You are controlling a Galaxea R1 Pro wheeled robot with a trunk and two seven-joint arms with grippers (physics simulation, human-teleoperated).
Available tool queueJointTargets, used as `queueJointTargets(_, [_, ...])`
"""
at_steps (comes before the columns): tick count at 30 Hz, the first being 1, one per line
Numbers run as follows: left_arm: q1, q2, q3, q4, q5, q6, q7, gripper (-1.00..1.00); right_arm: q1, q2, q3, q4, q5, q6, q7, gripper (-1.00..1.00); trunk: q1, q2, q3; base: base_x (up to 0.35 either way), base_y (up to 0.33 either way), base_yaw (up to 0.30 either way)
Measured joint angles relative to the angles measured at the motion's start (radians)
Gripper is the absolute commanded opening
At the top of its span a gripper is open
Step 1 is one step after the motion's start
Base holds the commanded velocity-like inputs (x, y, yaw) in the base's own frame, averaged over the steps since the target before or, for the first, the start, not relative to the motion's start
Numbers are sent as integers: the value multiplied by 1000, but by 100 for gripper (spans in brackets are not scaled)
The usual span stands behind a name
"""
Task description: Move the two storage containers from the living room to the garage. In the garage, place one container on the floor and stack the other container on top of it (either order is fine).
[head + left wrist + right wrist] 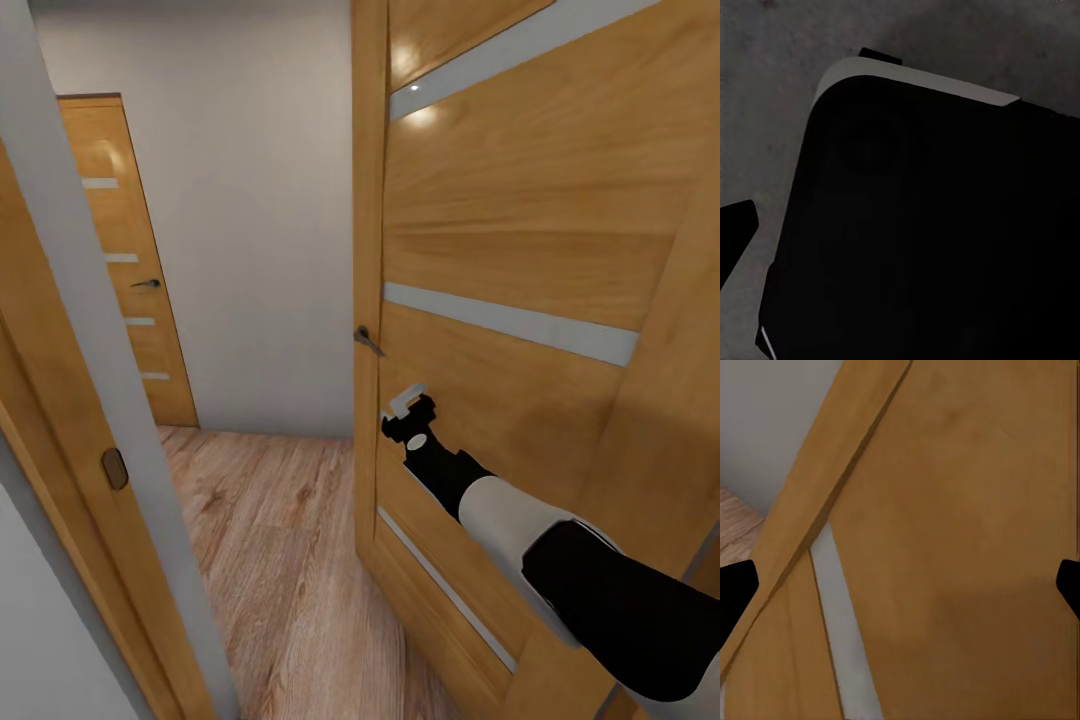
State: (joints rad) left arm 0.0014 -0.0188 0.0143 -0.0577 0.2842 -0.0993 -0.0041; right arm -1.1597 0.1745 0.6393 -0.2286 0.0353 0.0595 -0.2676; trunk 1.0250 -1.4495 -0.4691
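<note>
The robot is in a doorway, partway through a trip, and neither of the two bins is visible from here, so I cannot say where they lie or which arm is nearer to them. In the head view the right hand (408, 408) reaches forward against the face of an open wooden door (520, 250), just below and beside its metal handle (367, 340); whether it touches the panel or hovers just off it is hard to tell. The right wrist view looks straight onto that panel, with the two dark fingertips (735, 592) at opposite edges of the picture, so the right hand is spread wide and holds nothing. The door has pale glass slits (510, 322) running across it. Past its edge lies a short hall with a wood-plank floor (270, 540), a plain grey wall (260, 200) and a second, closed door (125, 260) of the same make at the far left. The left wrist view is dark: a black, rounded body with a pale rim (915, 79) over speckled grey ground, and one dark fingertip (736, 225) at the edge; I cannot tell how the left hand is set. The coming move likely turns on the door: it stands to the right of the gap, so pushing it further right would widen the way through.
</note>
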Motion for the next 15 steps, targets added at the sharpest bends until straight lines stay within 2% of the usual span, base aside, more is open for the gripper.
queueJointTargets(5, [0,0,1,0,3,1,4,100,0,0,1,1,1,1,-6,100,0,0,0,127,0,0])
queueJointTargets(15, [0,1,1,1,3,1,4,100,1,0,7,1,1,0,-12,100,-1,0,0,296,0,0])
